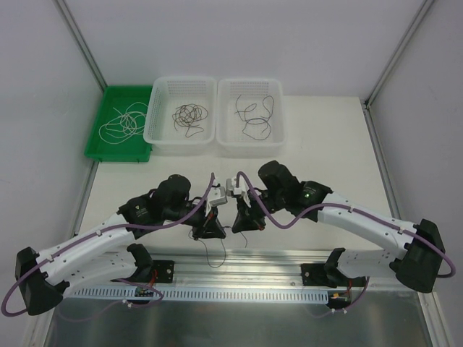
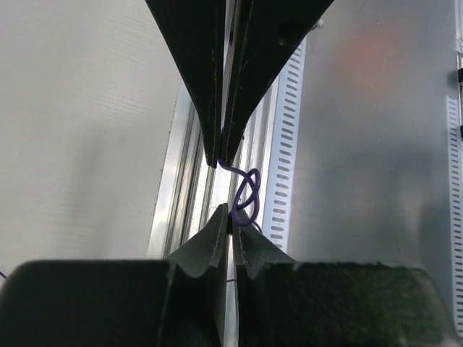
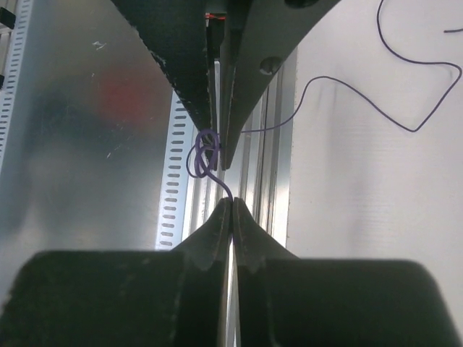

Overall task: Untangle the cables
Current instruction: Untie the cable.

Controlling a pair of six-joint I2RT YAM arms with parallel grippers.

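A thin purple cable with a small knotted loop [image 2: 246,195] stretches between my two grippers above the table's near metal rail. My left gripper [image 2: 231,218] is shut on it partway along. My right gripper [image 3: 231,202] is shut on it too, with the knot [image 3: 204,155] just beyond the left gripper's tips. In the top view the left gripper [image 1: 216,230] and the right gripper [image 1: 238,223] meet tip to tip at the table's near middle. A loose length of the cable [image 3: 347,87] trails over the white table.
At the back stand a green tray [image 1: 101,148] with a whitish cable [image 1: 121,123], a white basket [image 1: 155,134] with a dark tangle [image 1: 188,116], and a second white basket [image 1: 278,137] with loose dark cables [image 1: 255,119]. A slotted metal rail [image 1: 239,293] runs along the near edge.
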